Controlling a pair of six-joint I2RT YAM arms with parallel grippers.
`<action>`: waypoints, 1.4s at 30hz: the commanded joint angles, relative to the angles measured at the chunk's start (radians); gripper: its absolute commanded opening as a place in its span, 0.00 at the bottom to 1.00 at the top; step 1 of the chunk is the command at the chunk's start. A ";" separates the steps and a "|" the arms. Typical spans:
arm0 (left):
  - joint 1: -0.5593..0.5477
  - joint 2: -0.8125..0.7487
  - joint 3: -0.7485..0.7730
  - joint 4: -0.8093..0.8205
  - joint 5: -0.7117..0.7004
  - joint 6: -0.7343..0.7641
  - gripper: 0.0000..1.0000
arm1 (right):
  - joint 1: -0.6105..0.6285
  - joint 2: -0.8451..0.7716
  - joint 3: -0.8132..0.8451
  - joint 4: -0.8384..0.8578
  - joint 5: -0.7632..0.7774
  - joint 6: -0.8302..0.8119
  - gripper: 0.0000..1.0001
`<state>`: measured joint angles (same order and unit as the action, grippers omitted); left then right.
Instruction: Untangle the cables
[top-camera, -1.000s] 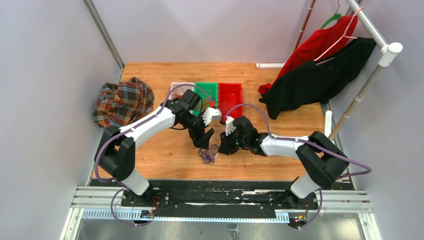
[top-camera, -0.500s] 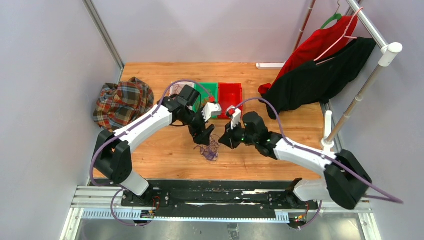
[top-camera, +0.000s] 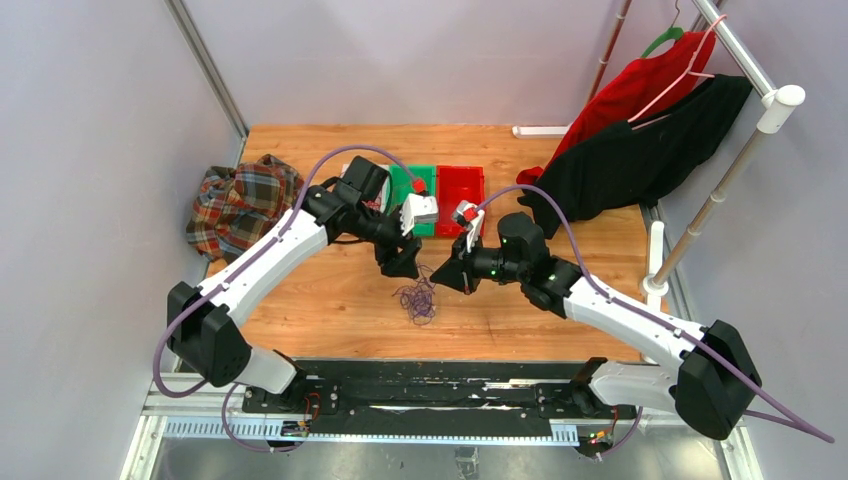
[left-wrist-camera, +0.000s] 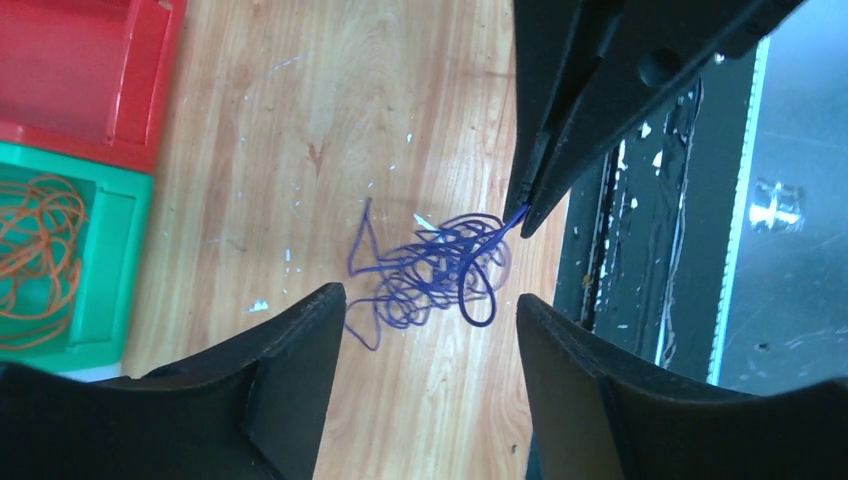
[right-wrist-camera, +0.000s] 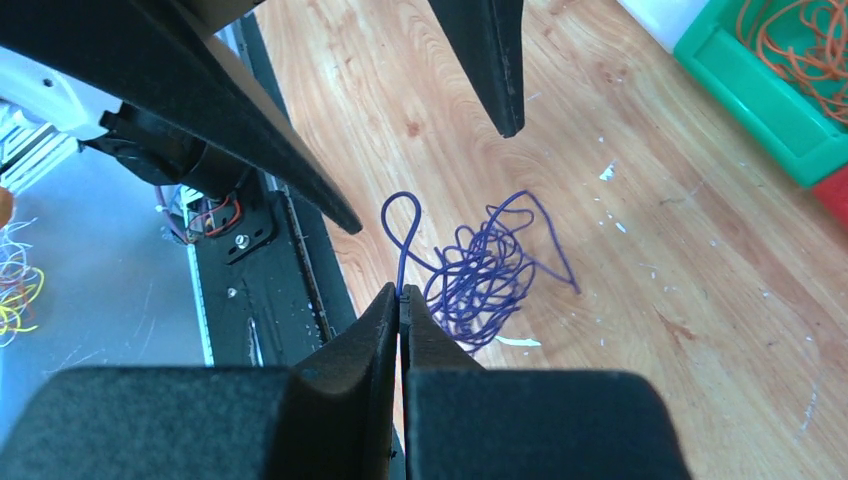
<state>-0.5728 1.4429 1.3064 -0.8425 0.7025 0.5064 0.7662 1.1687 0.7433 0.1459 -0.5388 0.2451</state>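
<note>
The right end effector (right-wrist-camera: 400, 300) is clamped on one strand at the edge of the purple cable tangle (right-wrist-camera: 480, 265), probably to draw that loop free. The left end effector (left-wrist-camera: 430, 305) hovers above the tangle with its fingers apart and the heap between them on the table (left-wrist-camera: 300, 120), seemingly ready to take a second strand. Beyond it sit three bins: a white bin holding red cables, a green bin (left-wrist-camera: 125, 280) holding orange cables (left-wrist-camera: 40, 250), and a red bin (left-wrist-camera: 80, 70). There is one purple tangle.
</note>
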 joint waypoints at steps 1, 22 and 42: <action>-0.004 -0.036 0.010 -0.044 0.054 0.097 0.64 | 0.017 -0.014 0.041 -0.016 -0.071 0.014 0.01; -0.016 -0.014 0.039 -0.092 0.082 -0.077 0.07 | 0.030 -0.023 0.039 0.079 -0.022 0.100 0.01; -0.016 -0.052 0.169 -0.087 0.225 -0.273 0.01 | 0.078 0.027 0.001 0.313 0.325 0.190 0.40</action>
<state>-0.5842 1.3937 1.4120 -0.9306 0.8593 0.2630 0.8310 1.1603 0.7391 0.3489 -0.2401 0.3916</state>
